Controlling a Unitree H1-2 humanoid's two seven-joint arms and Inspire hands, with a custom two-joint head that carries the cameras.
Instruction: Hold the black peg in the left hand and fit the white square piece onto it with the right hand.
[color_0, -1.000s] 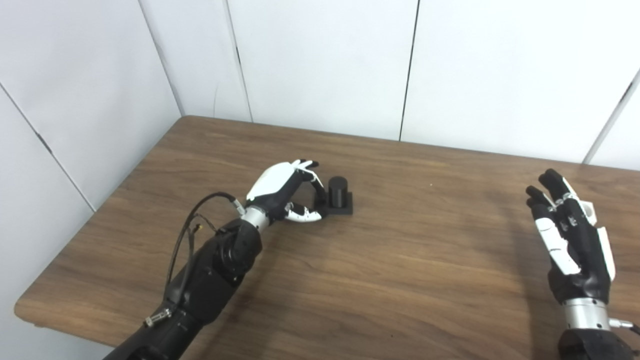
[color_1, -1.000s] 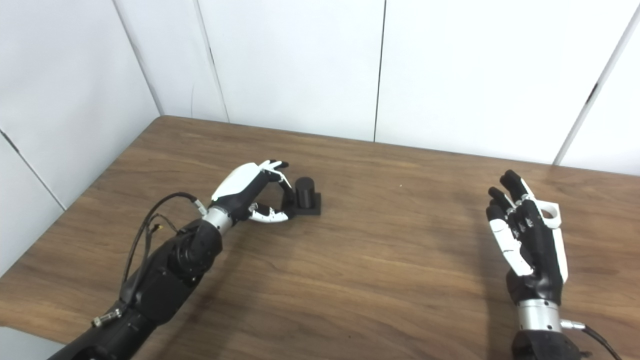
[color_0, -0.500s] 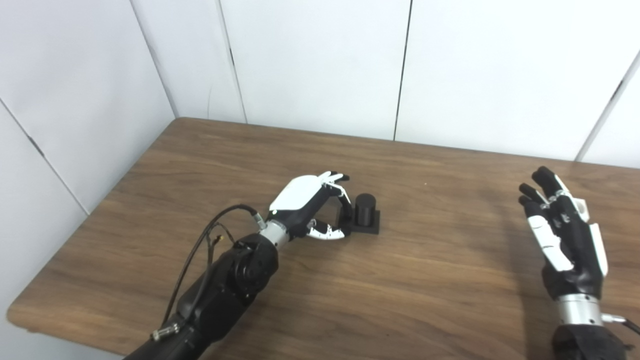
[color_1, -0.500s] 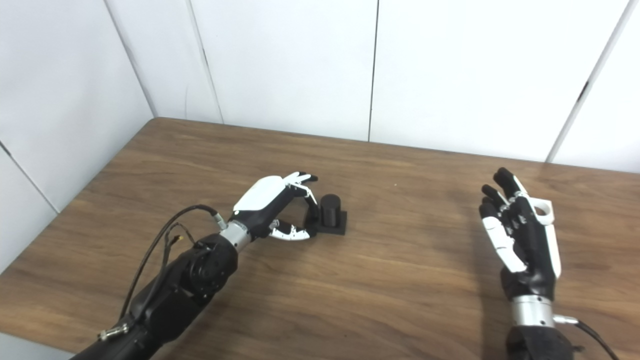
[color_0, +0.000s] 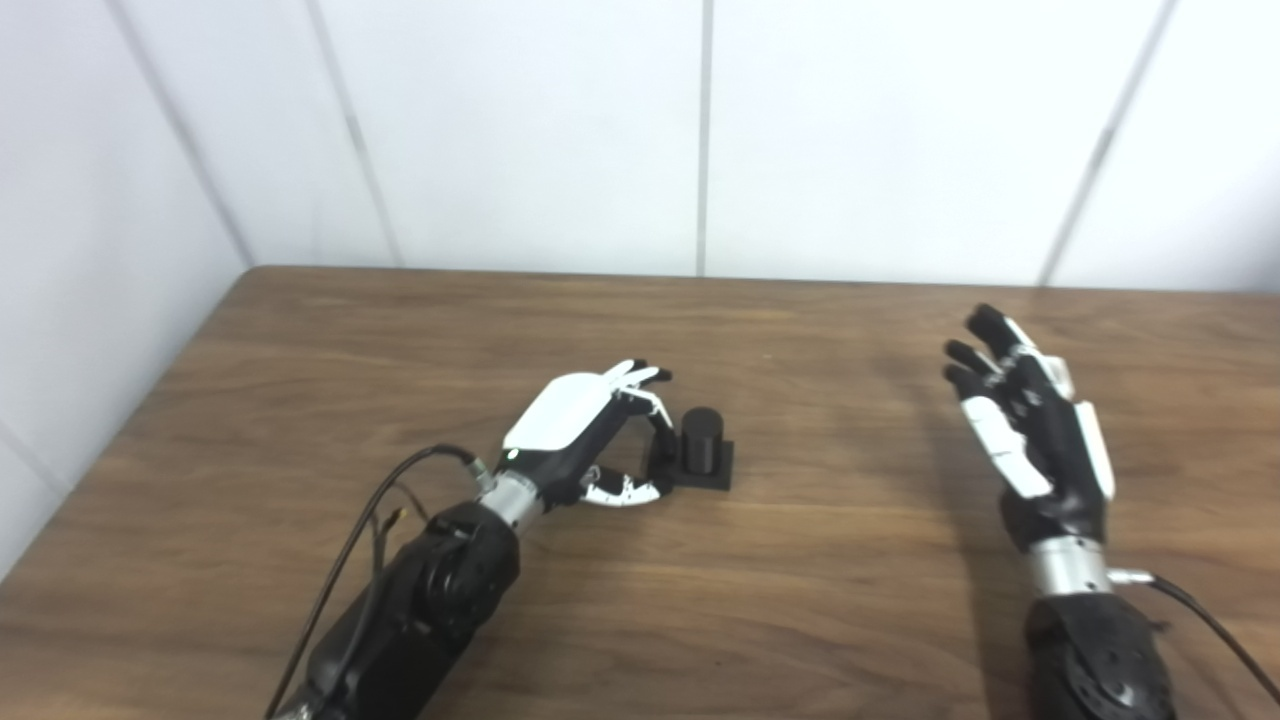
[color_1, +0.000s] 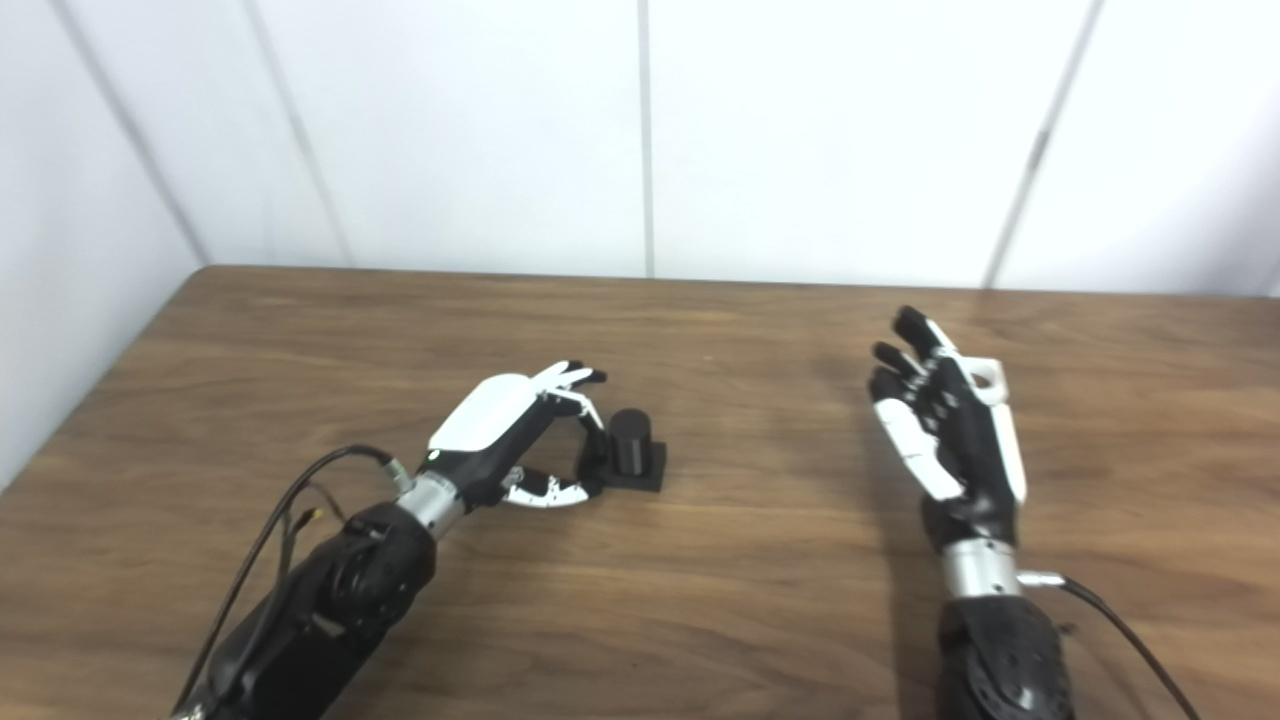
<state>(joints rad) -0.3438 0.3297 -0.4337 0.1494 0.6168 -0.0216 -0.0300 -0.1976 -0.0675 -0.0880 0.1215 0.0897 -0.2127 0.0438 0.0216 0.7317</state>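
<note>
In the left eye view, a brown wooden surface (color_0: 800, 560) fills the lower part, with white wall panels (color_0: 520, 130) behind it. The black peg (color_0: 700, 455) stands upright on its flat black square base, on the surface a little right of the middle. The left hand (color_0: 585, 435) lies low beside the peg, on its left. Its fingers (color_0: 640, 378) curl over toward the peg and the thumb reaches in from below, touching or almost touching the base. The fingers are bent but not shut around the peg, and I cannot tell if they press on it. The right hand (color_0: 1030, 440) is up in the air, well apart from the peg, on the right. Its fingers (color_0: 975, 355) point up and away and are a little spread. A white piece with a round hole peeks out at the back of this hand, but it is mostly hidden here.

In the right eye view, the white square piece (color_1: 985, 375) shows better. It sits against the far side of the right hand (color_1: 950, 440), up near the fingers, and how it is held is hidden. A black cable (color_1: 270, 520) loops off the left wrist back along the arm.
</note>
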